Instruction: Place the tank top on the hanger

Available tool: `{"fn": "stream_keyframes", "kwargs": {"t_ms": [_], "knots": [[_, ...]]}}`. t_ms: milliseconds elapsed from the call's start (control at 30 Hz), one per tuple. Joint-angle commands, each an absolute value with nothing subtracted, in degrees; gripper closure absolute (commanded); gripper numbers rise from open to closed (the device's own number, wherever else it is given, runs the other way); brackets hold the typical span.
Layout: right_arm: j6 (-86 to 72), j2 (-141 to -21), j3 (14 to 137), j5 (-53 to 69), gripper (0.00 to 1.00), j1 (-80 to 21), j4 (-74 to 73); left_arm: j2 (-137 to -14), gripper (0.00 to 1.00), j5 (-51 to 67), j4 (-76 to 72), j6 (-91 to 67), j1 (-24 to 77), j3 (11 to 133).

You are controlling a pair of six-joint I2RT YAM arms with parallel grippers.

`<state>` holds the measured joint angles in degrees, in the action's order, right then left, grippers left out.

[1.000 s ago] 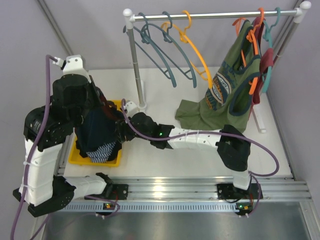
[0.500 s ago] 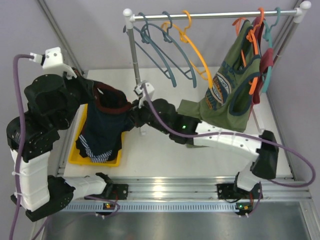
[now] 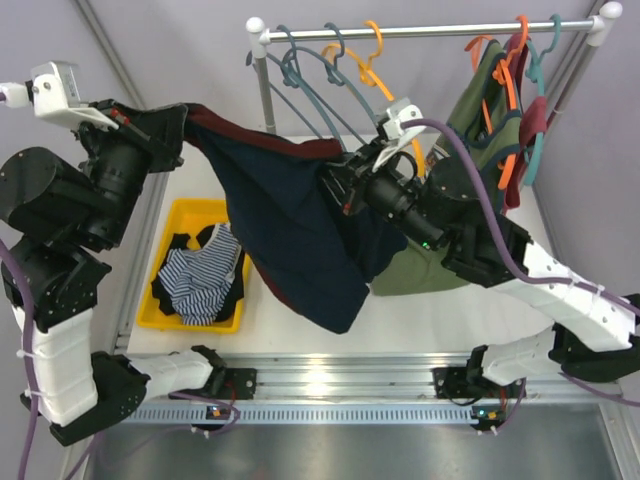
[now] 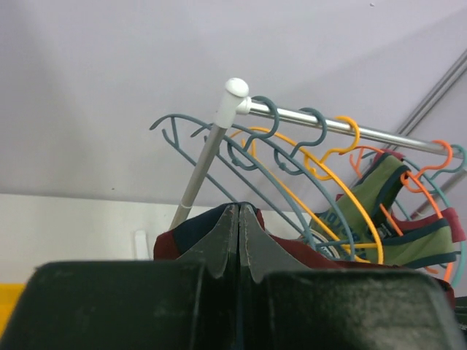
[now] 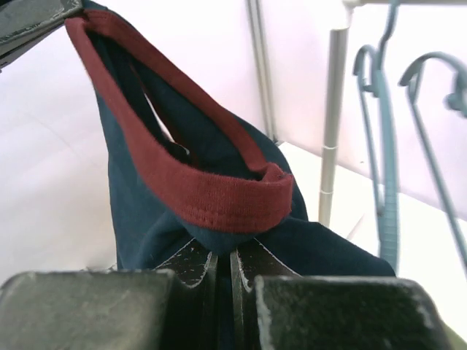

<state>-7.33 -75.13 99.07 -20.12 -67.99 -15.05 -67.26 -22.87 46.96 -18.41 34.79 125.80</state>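
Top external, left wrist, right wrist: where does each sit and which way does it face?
Top external: above and behind the arms, looking down on rack and tank top stretched between left tool and right tool; both arms show.
Left wrist: on the raised left arm, facing up toward the rack rail; its shut fingers show.
Right wrist: on the right arm, facing along its shut fingers at the top's maroon trim, toward the rack post.
Shared: all three see tank top and rack.

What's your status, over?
Left gripper and right gripper both shut on the tank top, stretched between them. Hanger on the rail, bare. Blue-grey hangers crowd beside it.
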Motion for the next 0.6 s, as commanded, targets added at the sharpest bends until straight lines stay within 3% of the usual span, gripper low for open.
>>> {"fn": "stream_keyframes", "kwargs": {"t_ms": [0,367,567], "knots": [[-3.9,-72.3,101.7,-23.2,1.0,-67.7,-20.1,-67.7,1.0,-20.4,38.9,-19.4,35.1,124.8],[-8.9,-62.2,90.4,-25.2,1.0,-67.7,-25.1,-63.7,1.0,-20.7,36.7,-21.4,35.0,113.0],[-19.4,-51.9,69.3,-24.2,1.0,-67.7,-25.6,-62.3,1.0,-12.4,39.7,-24.5,35.0,105.1]]}}
